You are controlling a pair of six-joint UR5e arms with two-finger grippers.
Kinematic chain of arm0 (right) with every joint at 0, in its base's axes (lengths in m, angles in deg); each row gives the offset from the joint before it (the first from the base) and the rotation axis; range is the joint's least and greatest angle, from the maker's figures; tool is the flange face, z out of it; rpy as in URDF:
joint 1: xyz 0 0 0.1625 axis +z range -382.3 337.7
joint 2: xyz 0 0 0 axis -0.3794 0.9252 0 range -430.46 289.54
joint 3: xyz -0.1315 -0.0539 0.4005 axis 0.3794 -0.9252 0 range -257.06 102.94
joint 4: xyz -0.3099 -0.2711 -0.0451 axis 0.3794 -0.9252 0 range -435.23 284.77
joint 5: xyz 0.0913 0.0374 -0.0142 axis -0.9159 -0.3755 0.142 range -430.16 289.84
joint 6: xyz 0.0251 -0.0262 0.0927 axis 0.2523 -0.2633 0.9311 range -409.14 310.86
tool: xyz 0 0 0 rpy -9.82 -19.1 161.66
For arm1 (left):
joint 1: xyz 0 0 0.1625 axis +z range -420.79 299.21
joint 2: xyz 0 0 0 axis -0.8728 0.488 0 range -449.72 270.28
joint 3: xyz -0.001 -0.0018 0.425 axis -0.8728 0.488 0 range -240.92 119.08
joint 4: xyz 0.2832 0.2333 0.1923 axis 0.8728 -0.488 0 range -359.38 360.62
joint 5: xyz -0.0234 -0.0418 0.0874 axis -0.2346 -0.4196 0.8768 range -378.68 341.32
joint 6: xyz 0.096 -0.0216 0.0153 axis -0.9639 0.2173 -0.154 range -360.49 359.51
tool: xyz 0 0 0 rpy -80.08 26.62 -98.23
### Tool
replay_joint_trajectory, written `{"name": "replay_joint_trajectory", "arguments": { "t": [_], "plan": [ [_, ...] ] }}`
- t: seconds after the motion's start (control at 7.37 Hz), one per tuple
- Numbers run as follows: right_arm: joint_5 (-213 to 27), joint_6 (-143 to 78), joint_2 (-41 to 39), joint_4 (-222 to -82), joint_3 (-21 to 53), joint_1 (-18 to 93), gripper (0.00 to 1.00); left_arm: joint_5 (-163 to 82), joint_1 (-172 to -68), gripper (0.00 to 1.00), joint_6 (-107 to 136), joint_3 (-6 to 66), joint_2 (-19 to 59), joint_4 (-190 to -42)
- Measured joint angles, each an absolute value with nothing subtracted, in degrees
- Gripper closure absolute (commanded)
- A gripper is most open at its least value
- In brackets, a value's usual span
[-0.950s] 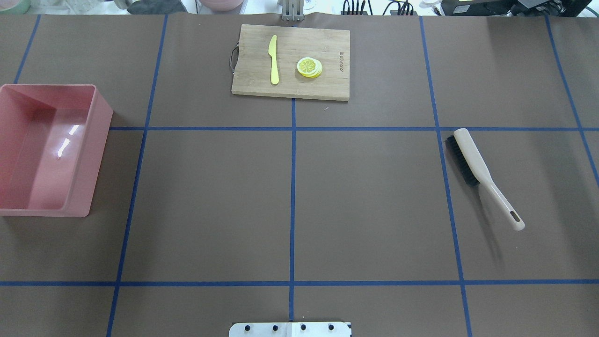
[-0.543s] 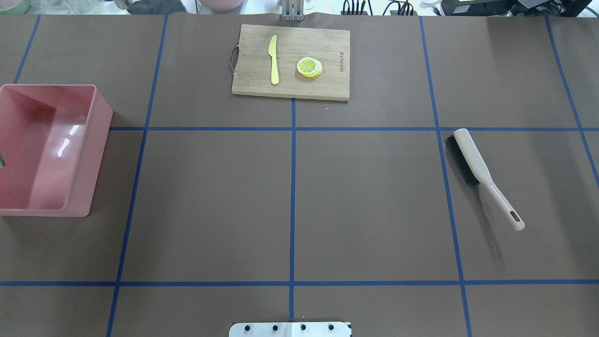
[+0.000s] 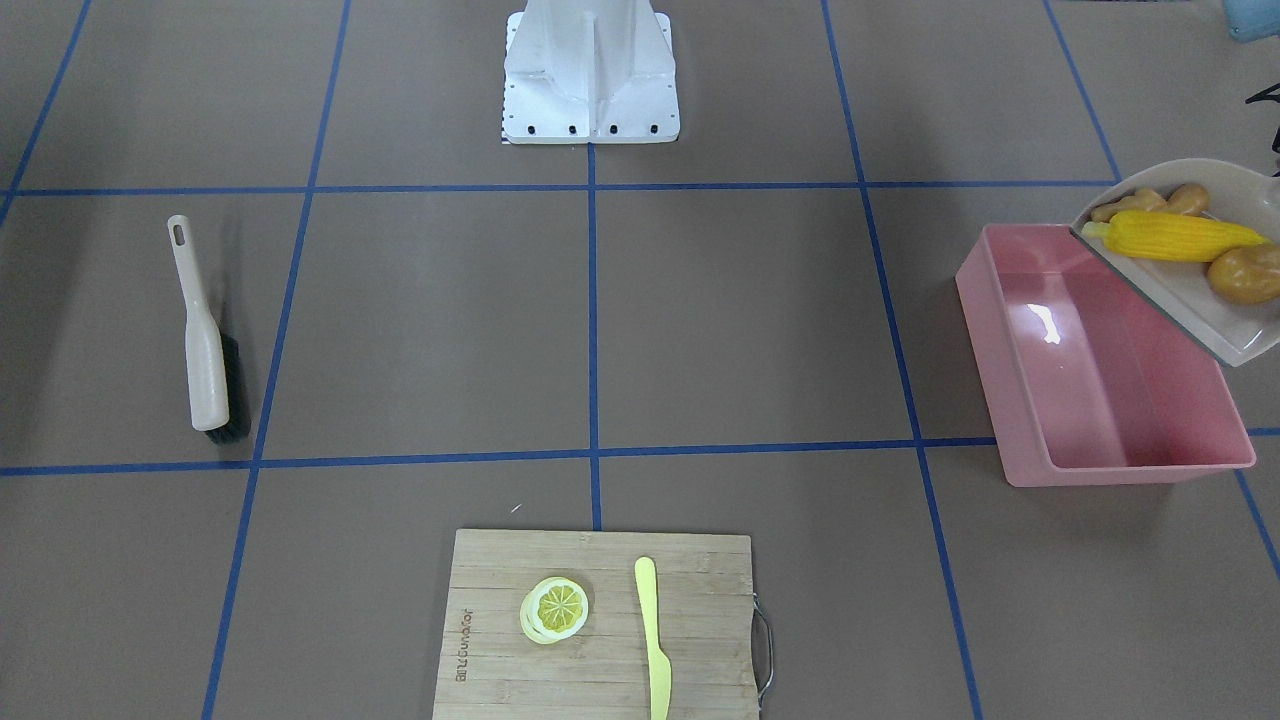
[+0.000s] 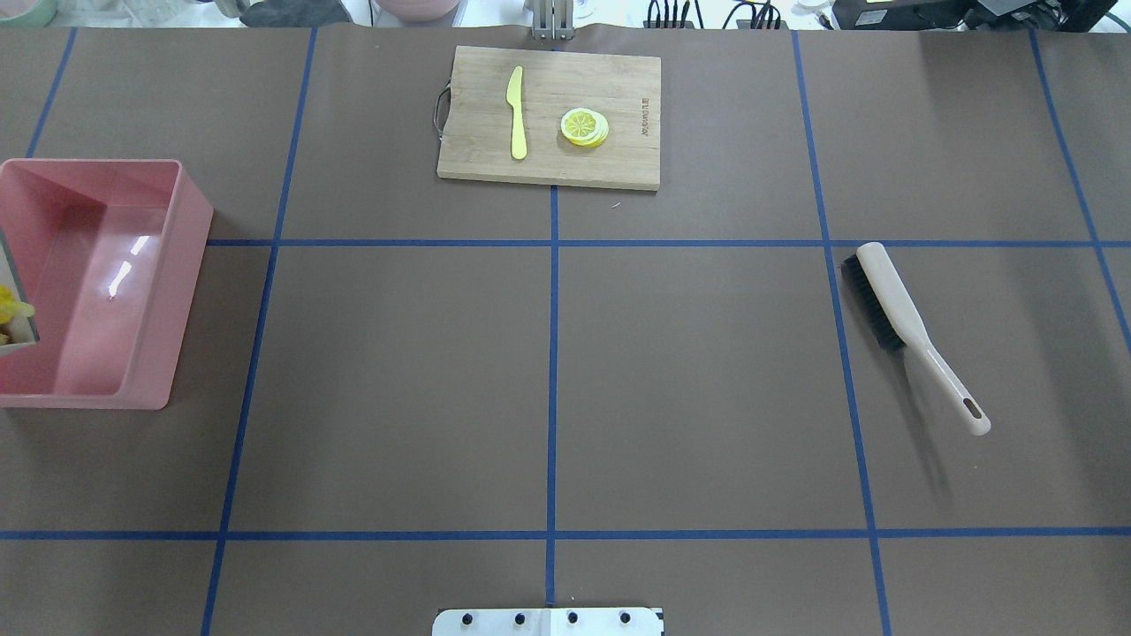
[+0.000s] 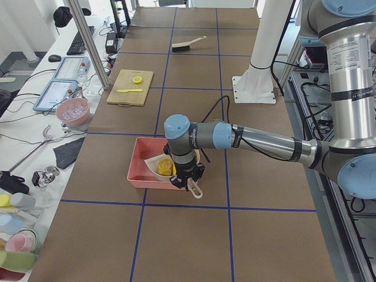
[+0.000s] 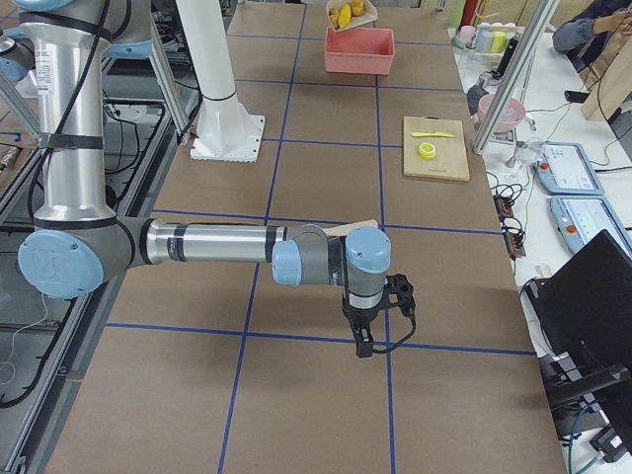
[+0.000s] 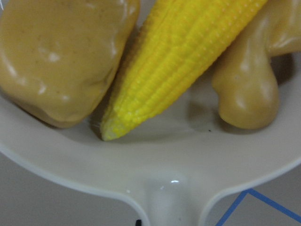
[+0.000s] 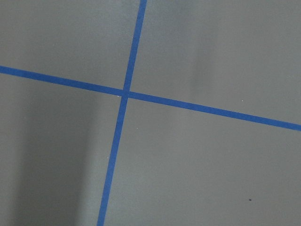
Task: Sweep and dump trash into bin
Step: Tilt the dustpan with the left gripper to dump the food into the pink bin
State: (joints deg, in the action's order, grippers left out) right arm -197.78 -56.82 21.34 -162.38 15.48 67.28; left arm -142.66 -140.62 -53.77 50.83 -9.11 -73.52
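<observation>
Front-facing view: a beige dustpan hangs tilted over the far right corner of the pink bin, its straight lip lowest and lying across the bin's inside. The trash is all in the pan: the corn cob lies in the middle, the ginger root on its robot-ward side and the potato on the other. The bin's glossy floor is bare. Neither pincer shows here. On the brown desk a hand brush lies well apart at the view's left, and a wooden cutting board at the near edge carries a lemon slice and a pale knife.

Overhead view: only a sliver of the pan and a bit of yellow corn poke in at the left edge, over the bin.

Left side view: the near arm reaches across to the bin, and the left pincer is at the pan's handle; whether it is clamped there I cannot tell from here.

Right side view: the near arm hangs its right pincer above bare desk beside a blue tape line; apart or together, I cannot tell.

Left wrist view: corn fills the middle, touching potato and ginger, with the handle's root at the bottom.

Right wrist view: only desk and two crossing tape lines
</observation>
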Motion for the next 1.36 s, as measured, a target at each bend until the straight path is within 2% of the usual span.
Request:
{"name": "replay_joint_trajectory", "arguments": {
  "t": [0.27,1.36],
  "plan": [
    [-198.66,-56.87,21.51,-161.22,15.68,67.31,0.0,-138.24,-139.94,1.0,-55.91,50.79,-4.56,-65.1],
    [-203.58,-57.24,25.24,-159.38,18.2,67.44,0.0,-128.97,-130.23,1.0,-57.09,50.89,5.09,-45.62]
  ]
}}
